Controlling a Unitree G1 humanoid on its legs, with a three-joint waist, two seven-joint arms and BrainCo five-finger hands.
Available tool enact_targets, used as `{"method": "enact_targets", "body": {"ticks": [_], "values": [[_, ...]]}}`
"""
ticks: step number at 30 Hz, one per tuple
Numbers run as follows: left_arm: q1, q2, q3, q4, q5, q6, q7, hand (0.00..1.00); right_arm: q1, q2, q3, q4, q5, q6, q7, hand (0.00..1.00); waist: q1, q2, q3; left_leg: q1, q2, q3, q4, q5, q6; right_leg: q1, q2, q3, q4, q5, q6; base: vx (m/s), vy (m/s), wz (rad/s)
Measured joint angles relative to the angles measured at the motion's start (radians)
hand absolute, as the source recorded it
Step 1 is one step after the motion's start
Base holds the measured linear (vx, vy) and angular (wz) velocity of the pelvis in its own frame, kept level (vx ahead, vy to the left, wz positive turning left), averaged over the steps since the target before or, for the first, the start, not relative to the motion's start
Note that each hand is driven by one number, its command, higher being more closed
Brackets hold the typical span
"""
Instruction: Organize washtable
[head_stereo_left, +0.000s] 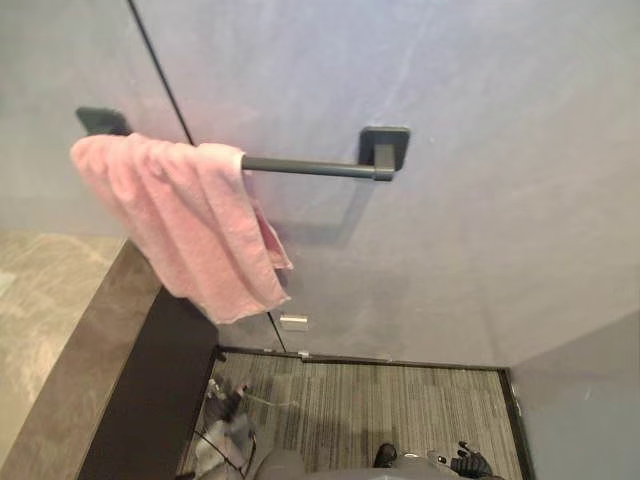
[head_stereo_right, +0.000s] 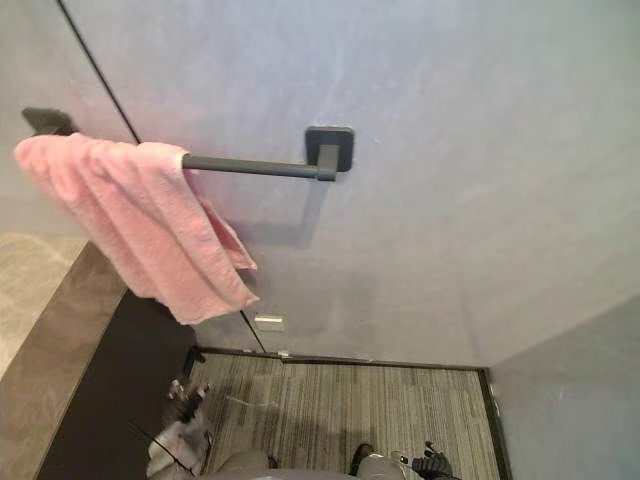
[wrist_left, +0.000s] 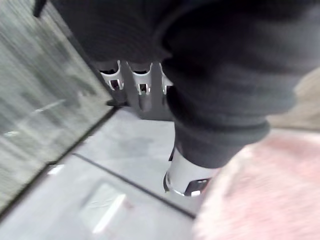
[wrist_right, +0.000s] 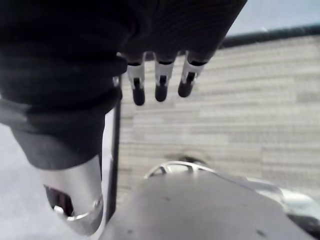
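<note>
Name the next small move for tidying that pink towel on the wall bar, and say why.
Probably lift the left hand to the pink towel and draw it rightward along the bar. The towel hangs bunched and slanted at the bar's left end, the rest of the bar bare; the left hand is open on that side, the right hand open over the floor.

In the upper left, a towel (head_stereo_left: 190, 220) hung over the left end of a rail (head_stereo_left: 305, 167). A counter (head_stereo_left: 50, 330) lay lower left, with floor (head_stereo_left: 400, 410) along the bottom.
</note>
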Motion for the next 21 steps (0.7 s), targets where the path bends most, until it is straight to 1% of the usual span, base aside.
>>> {"method": "enact_targets", "body": {"ticks": [1, 2, 3, 4, 5, 6, 7, 8, 9, 10, 11, 13, 14, 16, 17, 18, 20, 21], "values": [[0.008, -0.004, 0.066, -0.091, -0.008, -0.003, 0.034, 0.0, -0.001, 0.003, 0.0, -0.006, -0.004, -0.001, -0.003, 0.0, 0.006, -0.001, 0.0, 0.003, 0.01, 0.031, -0.001, 0.0, 0.0, 0.023, 0.006, -0.013, -0.018, 0.001, -0.002, 0.0, -0.05, 0.34], [0.013, -0.006, 0.101, -0.138, -0.008, -0.005, 0.053, 0.0, -0.001, 0.004, 0.0, -0.009, -0.008, -0.001, -0.003, 0.0, 0.012, -0.004, -0.003, 0.006, 0.012, 0.041, -0.015, 0.0, 0.0, 0.028, 0.009, -0.013, -0.029, 0.002, -0.003, -0.01, -0.032, 0.15], [0.023, -0.011, 0.16, -0.223, -0.008, -0.009, 0.083, 0.0, 0.001, 0.006, 0.0, -0.009, -0.014, -0.001, -0.004, 0.0, 0.025, -0.007, -0.004, 0.02, 0.012, 0.042, -0.042, 0.0, 0.001, 0.034, 0.013, -0.013, -0.047, 0.008, -0.004, -0.03, 0.002, 0.12], [0.029, -0.017, 0.246, -0.332, 0.006, -0.018, 0.125, 0.0, 0.001, 0.009, -0.002, -0.009, -0.025, 0.0, -0.003, 0.0, 0.025, -0.011, -0.01, 0.024, 0.011, 0.046, -0.078, -0.002, 0.003, 0.035, 0.016, -0.026, -0.068, 0.018, -0.002, -0.02, 0.016, 0.16], [0.029, -0.018, 0.278, -0.372, 0.01, -0.023, 0.143, 0.0, 0.001, 0.009, -0.003, -0.009, -0.033, 0.001, -0.003, 0.0, 0.027, -0.011, -0.01, 0.028, 0.011, 0.049, -0.093, -0.004, 0.007, 0.036, 0.018, -0.029, -0.076, 0.024, -0.001, -0.01, 0.038, 0.21], [0.029, -0.016, 0.333, -0.431, 0.024, -0.022, 0.171, 0.0, 0.001, 0.01, -0.006, -0.008, -0.043, 0.006, -0.001, 0.0, 0.036, -0.011, -0.012, 0.037, 0.011, 0.061, -0.114, -0.005, 0.009, 0.039, 0.021, -0.032, -0.092, 0.038, 0.003, -0.01, 0.062, 0.01], [0.038, -0.014, 0.369, -0.497, 0.056, -0.023, 0.211, 0.0, 0.008, 0.011, -0.01, -0.003, -0.055, 0.01, 0.0, 0.0, 0.056, -0.015, -0.015, 0.041, 0.007, 0.07, -0.125, -0.003, 0.011, 0.045, 0.021, -0.026, -0.116, 0.057, 0.006, -0.01, 0.065, -0.03], [0.042, -0.014, 0.38, -0.526, 0.071, -0.023, 0.229, 0.0, 0.011, 0.012, -0.011, 0.0, -0.057, 0.013, 0.001, 0.0, 0.063, -0.015, -0.016, 0.04, 0.004, 0.071, -0.128, -0.003, 0.011, 0.053, 0.021, -0.026, -0.129, 0.063, 0.008, -0.05, 0.069, -0.07], [0.048, -0.013, 0.393, -0.579, 0.095, -0.024, 0.251, 0.0, 0.019, 0.016, -0.016, 0.003, -0.066, 0.014, 0.002, 0.0, 0.079, -0.015, -0.026, 0.038, 0.0, 0.072, -0.132, -0.003, 0.011, 0.062, 0.02, -0.026, -0.145, 0.071, 0.012, -0.04, 0.061, 0.08], [0.06, -0.013, 0.425, -0.666, 0.113, -0.033, 0.269, 0.0, 0.021, 0.022, -0.031, 0.015, -0.082, 0.016, 0.008, 0.0, 0.081, -0.021, -0.048, 0.047, -0.01, 0.067, -0.151, 0.003, 0.021, 0.075, 0.017, -0.028, -0.169, 0.08, 0.016, -0.02, 0.056, 0.08], [0.067, -0.013, 0.438, -0.703, 0.114, -0.043, 0.273, 0.0, 0.021, 0.026, -0.031, 0.018, -0.085, 0.016, 0.011, 0.0, 0.081, -0.024, -0.059, 0.055, -0.014, 0.068, -0.163, 0.006, 0.025, 0.08, 0.016, -0.028, -0.175, 0.083, 0.017, 0.03, 0.041, 0.1], [0.08, -0.012, 0.468, -0.805, 0.131, -0.08, 0.288, 0.0, 0.01, 0.033, -0.03, 0.038, -0.102, 0.017, 0.021, 0.0, 0.084, -0.028, -0.079, 0.073, -0.025, 0.066, -0.183, 0.012, 0.032, 0.096, 0.012, -0.029, -0.192, 0.089, 0.019, 0.03, 0.041, 0.06], [0.077, -0.01, 0.488, -0.865, 0.137, -0.103, 0.296, 0.0, -0.003, 0.026, -0.029, 0.052, -0.113, 0.02, 0.025, 0.0, 0.085, -0.02, -0.085, 0.076, -0.033, 0.064, -0.197, 0.02, 0.036, 0.103, 0.008, -0.032, -0.208, 0.098, 0.02, -0.01, 0.043, 0.08], [0.067, 0.015, 0.498, -0.893, 0.152, -0.124, 0.314, 0.0, -0.01, 0.011, -0.003, 0.059, -0.121, 0.021, 0.032, 0.0, 0.091, -0.011, -0.093, 0.076, -0.043, 0.062, -0.218, 0.036, 0.038, 0.103, 0.006, -0.033, -0.23, 0.111, 0.022, -0.02, 0.023, 0.07], [0.035, 0.049, 0.496, -0.889, 0.155, -0.126, 0.32, 0.0, -0.012, -0.001, 0.022, 0.064, -0.122, 0.023, 0.042, 0.0, 0.103, -0.004, -0.099, 0.075, -0.048, 0.06, -0.237, 0.05, 0.038, 0.104, 0.01, -0.037, -0.251, 0.126, 0.022, -0.01, -0.006, 0.06], [0.012, 0.071, 0.493, -0.884, 0.155, -0.13, 0.329, 0.0, -0.019, -0.008, 0.039, 0.074, -0.122, 0.024, 0.045, 0.0, 0.107, -0.002, -0.099, 0.075, -0.049, 0.06, -0.244, 0.056, 0.038, 0.106, 0.012, -0.038, -0.26, 0.132, 0.021, -0.02, -0.026, 0.07], [-0.047, 0.141, 0.487, -0.843, 0.156, -0.141, 0.347, 0.0, -0.047, -0.011, 0.077, 0.087, -0.124, 0.027, 0.047, 0.0, 0.108, 0.001, -0.104, 0.08, -0.051, 0.056, -0.263, 0.076, 0.033, 0.107, 0.015, -0.043, -0.272, 0.14, 0.016, -0.02, -0.026, 0.06], [-0.093, 0.205, 0.476, -0.774, 0.156, -0.142, 0.357, 0.0, -0.064, -0.011, 0.106, 0.087, -0.129, 0.027, 0.048, 0.0, 0.105, 0.005, -0.104, 0.087, -0.053, 0.055, -0.279, 0.09, 0.028, 0.108, 0.018, -0.043, -0.272, 0.142, 0.012, -0.06, -0.029, 0.04]]}}
